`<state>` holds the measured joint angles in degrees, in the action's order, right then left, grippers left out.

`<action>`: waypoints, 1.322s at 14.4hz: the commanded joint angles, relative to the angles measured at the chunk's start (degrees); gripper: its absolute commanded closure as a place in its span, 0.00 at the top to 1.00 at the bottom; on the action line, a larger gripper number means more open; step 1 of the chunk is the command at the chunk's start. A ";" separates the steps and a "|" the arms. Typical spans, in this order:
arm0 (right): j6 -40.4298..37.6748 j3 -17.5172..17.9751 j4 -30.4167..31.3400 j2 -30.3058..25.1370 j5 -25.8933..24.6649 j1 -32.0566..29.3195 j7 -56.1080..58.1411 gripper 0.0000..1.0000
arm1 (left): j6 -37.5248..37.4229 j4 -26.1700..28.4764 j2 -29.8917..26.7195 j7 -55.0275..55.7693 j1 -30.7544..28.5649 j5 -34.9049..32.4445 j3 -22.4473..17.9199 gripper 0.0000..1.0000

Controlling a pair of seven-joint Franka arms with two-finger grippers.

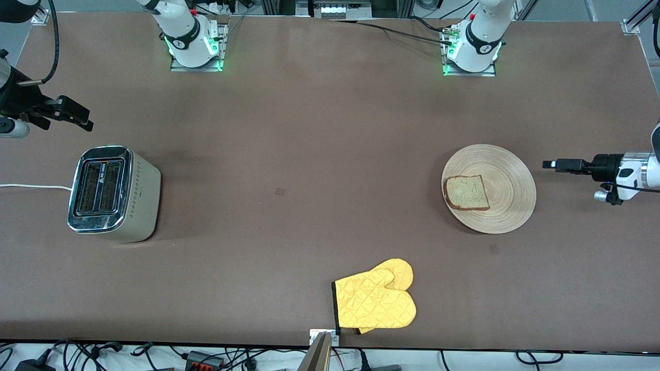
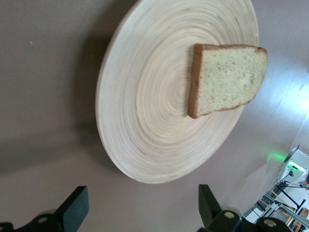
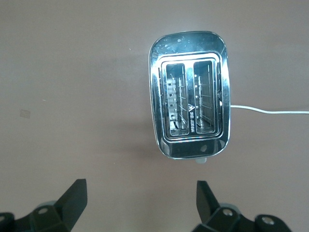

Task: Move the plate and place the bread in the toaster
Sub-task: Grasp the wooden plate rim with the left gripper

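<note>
The plate [image 1: 510, 175] is lying flat on the tabletop [image 1: 289, 134] toward the left arm's end, and the bread [image 1: 466, 192] is resting on it, on the part of the plate that looks toward the toaster [image 1: 114, 194]. The toaster is standing well apart from them, toward the right arm's end, with its white cord [image 1: 31, 186] running off the edge.

The plate is looking stiff and fairly light, with a smooth wooden surface, so I judge it may be slipping a little between hard fingers; its thin raised rim is the natural place to pinch. The bread is soft and light, and it will probably bend or crumble if it is squeezed hard. Taking it by the crust edge, gently, seems safest.

The left end effector [image 1: 559, 165] is hanging just beside the plate's rim with its fingers apart and nothing between them. The right end effector [image 1: 72, 114] is waiting above the tabletop near the toaster, also spread apart and holding nothing.

The right wrist view is looking straight down into both toaster slots [image 3: 189, 96], which are empty. The left wrist view is showing the plate's fine rings and the bread's crust [image 2: 193, 82] closely. Only the front view is showing the yellow oven mitt [image 1: 375, 301], lying nearer to the camera than the plate.
</note>
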<state>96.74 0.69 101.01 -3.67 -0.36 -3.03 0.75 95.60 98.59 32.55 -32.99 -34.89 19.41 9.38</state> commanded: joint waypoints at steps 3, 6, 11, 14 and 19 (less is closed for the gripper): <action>-0.15 0.63 0.86 -0.99 0.27 -0.66 0.75 1.00 | 2.13 -1.73 4.09 -4.80 -1.58 3.52 0.55 1.00; -0.06 0.63 0.77 -0.99 0.27 -0.75 0.75 1.00 | 5.64 -1.55 6.47 -5.16 -1.67 5.11 0.90 0.97; -0.06 0.63 0.77 -1.07 0.27 -0.75 0.75 1.00 | 5.74 -0.85 8.93 -5.16 -1.49 8.62 0.99 0.90; -0.06 0.63 0.77 -1.07 0.27 -0.75 0.75 1.00 | 5.56 -0.76 10.08 -5.25 -1.40 8.80 1.16 0.82; -0.24 0.54 0.77 -1.16 0.27 -0.75 0.75 1.00 | 5.21 -0.94 10.08 -7.61 -1.32 8.80 1.16 0.52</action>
<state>96.74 0.69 101.02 -3.67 -0.36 -3.03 0.75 101.28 98.34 42.40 -37.91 -35.90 27.02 10.15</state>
